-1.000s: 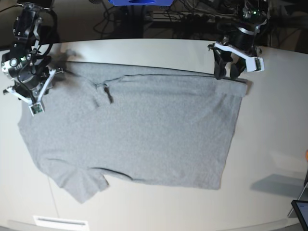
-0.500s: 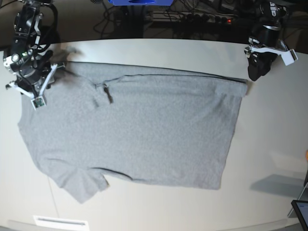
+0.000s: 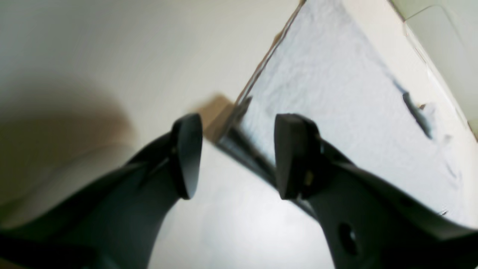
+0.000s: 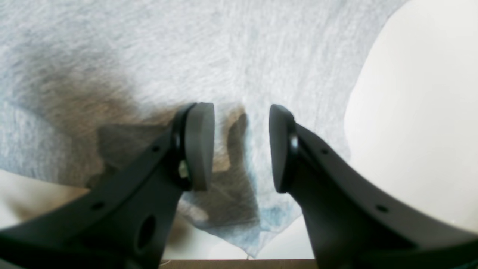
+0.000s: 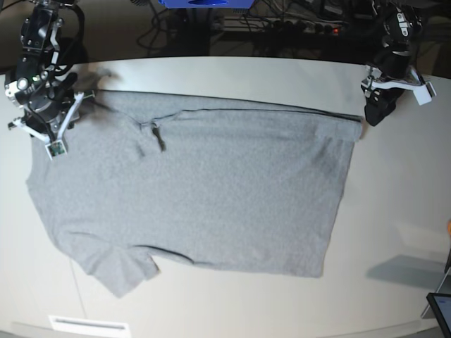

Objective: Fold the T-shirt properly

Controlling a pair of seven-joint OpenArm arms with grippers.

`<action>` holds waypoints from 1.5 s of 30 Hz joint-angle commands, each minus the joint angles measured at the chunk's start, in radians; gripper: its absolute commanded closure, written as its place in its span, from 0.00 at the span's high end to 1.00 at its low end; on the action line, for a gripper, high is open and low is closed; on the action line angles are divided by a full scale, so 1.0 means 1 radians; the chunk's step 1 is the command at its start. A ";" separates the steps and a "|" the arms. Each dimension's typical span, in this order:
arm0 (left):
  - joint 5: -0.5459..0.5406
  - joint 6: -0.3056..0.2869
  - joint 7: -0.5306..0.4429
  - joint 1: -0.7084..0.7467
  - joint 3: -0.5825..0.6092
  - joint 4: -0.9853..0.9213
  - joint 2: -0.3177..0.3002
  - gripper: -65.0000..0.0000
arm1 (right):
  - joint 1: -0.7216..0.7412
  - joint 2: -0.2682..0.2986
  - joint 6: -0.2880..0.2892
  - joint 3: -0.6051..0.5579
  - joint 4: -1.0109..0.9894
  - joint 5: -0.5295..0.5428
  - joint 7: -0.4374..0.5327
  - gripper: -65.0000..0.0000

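Progress: Although the far long edge of the T-shirt (image 5: 204, 190) looks turned over onto the body in a narrow band, most of the folding is left; the near sleeve and the broad body are not yet folded in.
T-shirt place: spread across the pale table (image 5: 394, 211), plain side up, far edge between the two arms.
T-shirt look: heather-grey, mostly flat, a small dark pucker near the far-left; whether that is the collar I cannot tell.
Left gripper (image 3: 231, 157): jaws apart, holding nothing, just off the shirt's far corner.
Right gripper (image 4: 242, 147): jaws parted, empty, above cloth near a shirt edge.
Next, likely: grip corners for a wider fold.
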 commanded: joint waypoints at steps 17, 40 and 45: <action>-0.009 -0.009 -0.016 -0.044 0.051 -0.074 -0.015 0.46 | 0.006 0.011 -0.003 0.004 0.014 -0.001 0.013 0.35; -0.009 -0.007 -0.014 -0.119 0.073 -0.120 -0.015 0.46 | 0.006 0.011 -0.003 0.004 0.013 -0.001 0.013 0.35; -0.009 -0.007 -0.014 -0.122 0.122 -0.120 -0.017 0.46 | 0.006 0.011 -0.003 0.004 0.013 -0.001 0.013 0.35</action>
